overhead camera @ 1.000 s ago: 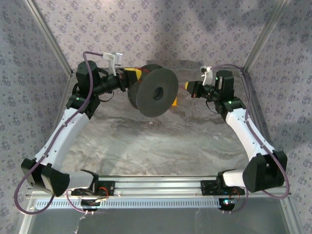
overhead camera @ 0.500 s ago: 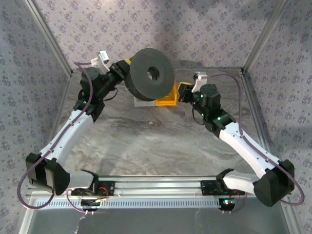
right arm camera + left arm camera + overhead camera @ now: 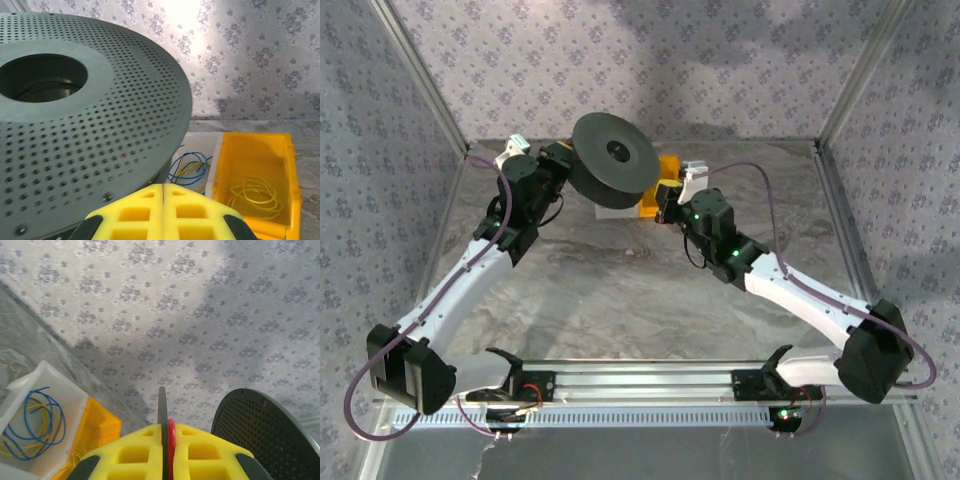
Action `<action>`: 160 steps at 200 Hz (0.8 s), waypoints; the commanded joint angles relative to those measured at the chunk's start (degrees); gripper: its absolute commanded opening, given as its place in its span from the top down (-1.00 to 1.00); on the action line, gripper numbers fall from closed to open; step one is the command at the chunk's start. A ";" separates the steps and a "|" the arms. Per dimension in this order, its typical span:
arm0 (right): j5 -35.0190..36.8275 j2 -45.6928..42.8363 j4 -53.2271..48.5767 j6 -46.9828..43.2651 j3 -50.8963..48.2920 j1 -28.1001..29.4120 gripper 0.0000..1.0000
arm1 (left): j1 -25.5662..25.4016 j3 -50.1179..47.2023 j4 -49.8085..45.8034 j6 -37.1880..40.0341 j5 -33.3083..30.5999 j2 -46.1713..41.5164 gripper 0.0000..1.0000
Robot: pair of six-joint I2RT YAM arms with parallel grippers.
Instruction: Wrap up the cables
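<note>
My left gripper point(image 3: 563, 160) holds the black spool point(image 3: 613, 158) up at the back of the table, tilted nearly flat. In the left wrist view, the left gripper point(image 3: 165, 427) has its yellow pads shut on one thin black flange point(image 3: 162, 405). A red-orange band of the cables point(image 3: 171, 437) is pressed beside that flange, and the other perforated flange point(image 3: 265, 432) stands to the right. My right gripper point(image 3: 664, 192) is shut just right of the spool. In the right wrist view, the right gripper point(image 3: 164, 186) has its pads closed together with nothing between them, under the spool's flange point(image 3: 100, 115).
A white bin point(image 3: 202, 142) with blue and yellow wire loops point(image 3: 187, 167) sits behind the right gripper. Next to it is a yellow bin point(image 3: 255, 137) holding a yellow wire coil. Metal frame posts and patterned walls close in the marbled table point(image 3: 620, 290).
The left arm has carried the spool down and leftward, tipping it from upright to nearly flat. The right arm has swung left from the right side to the spool.
</note>
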 commanded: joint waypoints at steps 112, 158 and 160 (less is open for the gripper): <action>-5.00 6.99 12.42 -4.95 4.15 6.26 1.00 | -7.05 2.20 -3.29 -10.43 -22.70 0.29 1.00; -7.77 8.00 15.27 -5.83 2.77 7.04 1.00 | -6.12 -1.79 0.67 -19.53 -20.80 0.55 1.00; -7.77 8.00 15.31 -5.82 2.73 7.12 1.00 | -6.12 -1.83 0.73 -19.70 -19.94 0.56 1.00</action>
